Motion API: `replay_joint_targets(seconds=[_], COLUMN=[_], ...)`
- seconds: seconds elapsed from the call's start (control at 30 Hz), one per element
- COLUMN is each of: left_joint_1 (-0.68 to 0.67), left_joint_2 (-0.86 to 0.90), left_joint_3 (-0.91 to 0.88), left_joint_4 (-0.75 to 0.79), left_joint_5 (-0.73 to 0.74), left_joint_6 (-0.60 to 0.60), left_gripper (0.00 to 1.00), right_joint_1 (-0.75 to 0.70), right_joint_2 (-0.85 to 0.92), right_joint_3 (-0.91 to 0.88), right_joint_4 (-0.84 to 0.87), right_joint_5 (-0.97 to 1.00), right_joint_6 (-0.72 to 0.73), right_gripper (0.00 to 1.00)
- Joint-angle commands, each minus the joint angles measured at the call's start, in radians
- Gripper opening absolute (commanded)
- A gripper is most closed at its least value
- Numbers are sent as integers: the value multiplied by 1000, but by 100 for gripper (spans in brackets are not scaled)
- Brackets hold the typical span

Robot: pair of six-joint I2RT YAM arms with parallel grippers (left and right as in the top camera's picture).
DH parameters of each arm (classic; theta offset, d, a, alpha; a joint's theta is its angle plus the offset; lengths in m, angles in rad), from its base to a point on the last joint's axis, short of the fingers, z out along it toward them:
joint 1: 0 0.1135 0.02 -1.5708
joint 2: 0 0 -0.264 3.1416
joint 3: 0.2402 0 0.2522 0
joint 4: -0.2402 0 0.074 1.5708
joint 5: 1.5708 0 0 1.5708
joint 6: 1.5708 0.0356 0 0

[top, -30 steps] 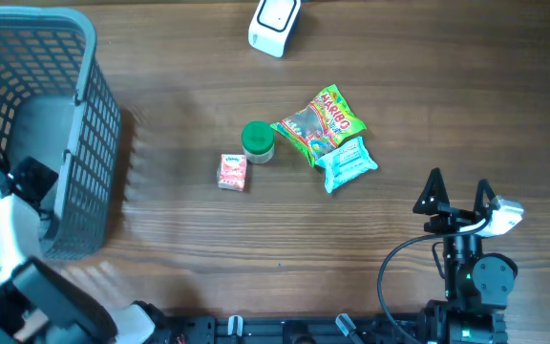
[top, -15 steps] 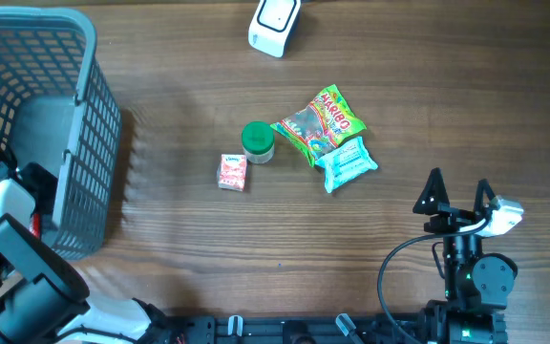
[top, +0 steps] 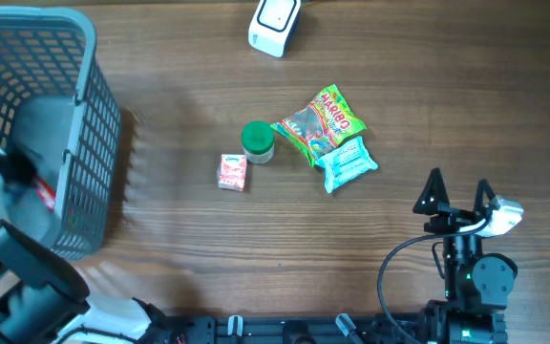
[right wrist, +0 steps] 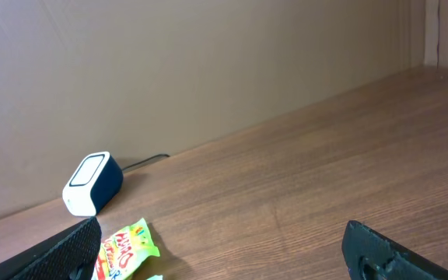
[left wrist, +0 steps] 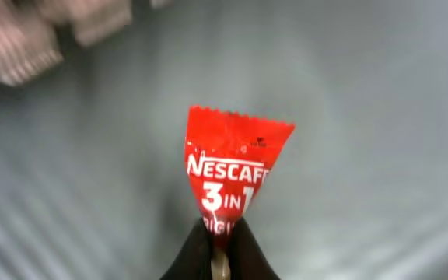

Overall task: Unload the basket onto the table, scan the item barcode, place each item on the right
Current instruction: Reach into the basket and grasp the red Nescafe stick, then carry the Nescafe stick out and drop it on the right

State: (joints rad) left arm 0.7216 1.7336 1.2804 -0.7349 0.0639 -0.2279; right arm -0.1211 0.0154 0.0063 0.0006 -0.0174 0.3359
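In the left wrist view my left gripper (left wrist: pixel 220 236) is shut on the bottom corner of a red Nescafe 3-in-1 sachet (left wrist: pixel 232 167), which stands up over the grey basket floor. The overhead view has the left arm reaching into the grey mesh basket (top: pixel 84 115) at the far left, with a bit of the red sachet (top: pixel 46 195) showing. A white barcode scanner (top: pixel 275 24) lies at the table's back middle, also seen as the scanner (right wrist: pixel 92 183) in the right wrist view. My right gripper (top: pixel 458 194) stands open at the front right, holding nothing.
Mid-table lie a Haribo bag (top: pixel 321 122), a teal packet (top: pixel 349 164), a green-lidded jar (top: pixel 257 141) and a small red box (top: pixel 233 172). The Haribo bag (right wrist: pixel 123 249) sits well to the left of my right fingers and further back. A plain wall rises behind the table.
My left gripper has gone from open to shut on the red sachet inside the basket, and the left arm has shifted within it. The right arm has not moved.
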Motion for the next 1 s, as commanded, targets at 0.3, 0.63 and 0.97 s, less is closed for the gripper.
replay_joint_targets(seconds=[0.3,0.63,0.97], left_joint_1=[-580,-1442,-1576], left_joint_2=[-369,368,547], left_joint_3=[373,373,373], left_joint_4=[46,611,667], left_joint_5=[373,340,264], left_joint_6=[-200,-208,-252], left_gripper=[4,4,30], right_joint_1=[-1,-1,-1], right_joint_2=[-6,-6,-6], right_joint_3=[-1,-1,-1], right_joint_4=[5,5,5], right_joint_5=[10,10,10], right_joint_6=[-10,-11,-11], right_gripper=[100,100,100])
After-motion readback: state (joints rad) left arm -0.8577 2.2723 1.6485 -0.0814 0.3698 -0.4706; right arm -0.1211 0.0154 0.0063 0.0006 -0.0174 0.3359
